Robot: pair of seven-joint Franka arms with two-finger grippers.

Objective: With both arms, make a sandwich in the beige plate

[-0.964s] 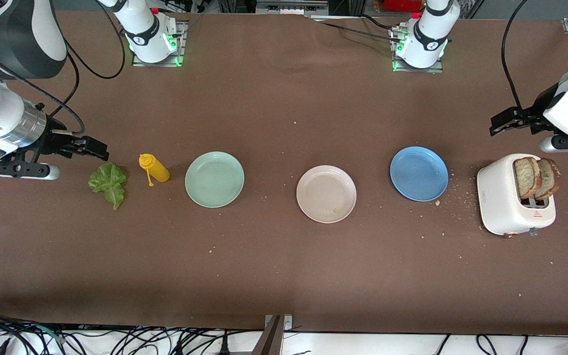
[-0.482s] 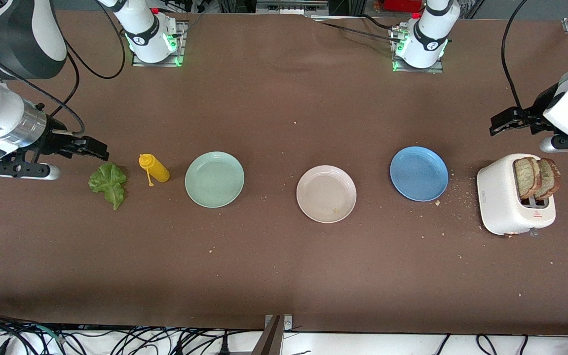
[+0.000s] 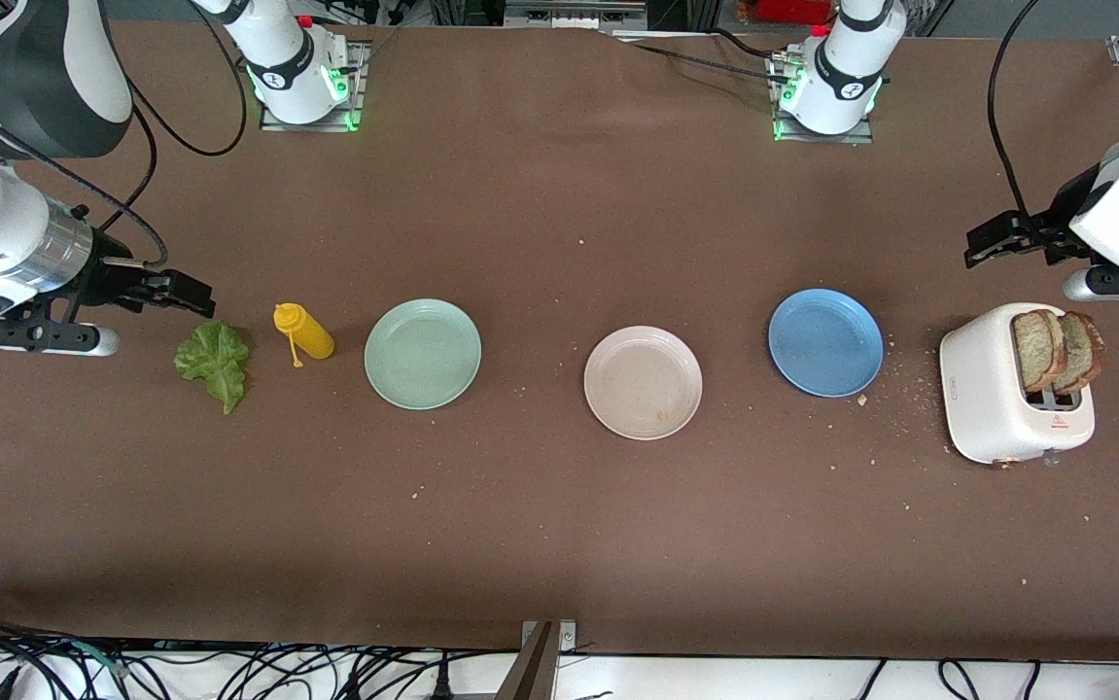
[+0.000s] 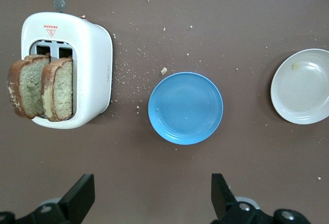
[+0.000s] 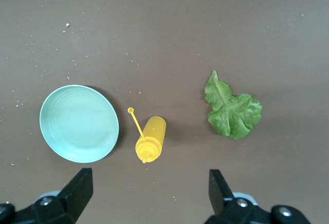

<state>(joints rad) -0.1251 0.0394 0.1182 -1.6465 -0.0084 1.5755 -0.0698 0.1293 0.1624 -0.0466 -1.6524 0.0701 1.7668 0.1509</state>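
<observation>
Lighting is bright, even and diffuse from overhead across the matte brown table surface (image 3: 540,224), with no glare and only short, soft shadows beside the white two-slot toaster (image 3: 1014,397) and the yellow squeeze bottle (image 3: 304,332). A broad darker band runs along the table edge nearest the front camera. Both wrist views are evenly lit and sharp on the table, while their black fingertips (image 4: 79,198) at the frame edge appear slightly soft.

A: What lies along the middle of the frame on the tabletop (image 3: 559,214)?

B: From the right arm's end: a lettuce leaf (image 3: 214,362), a bottle (image 3: 304,332) standing just beside it, the bottle-side plate (image 3: 423,353), the middle plate (image 3: 643,382), the toaster-side plate (image 3: 825,342), then a toaster (image 3: 992,394).

A: All level?

B: The middle plate sits slightly lower in the frame. Two bread slices (image 3: 1055,348) stand in the toaster's slots.
</observation>
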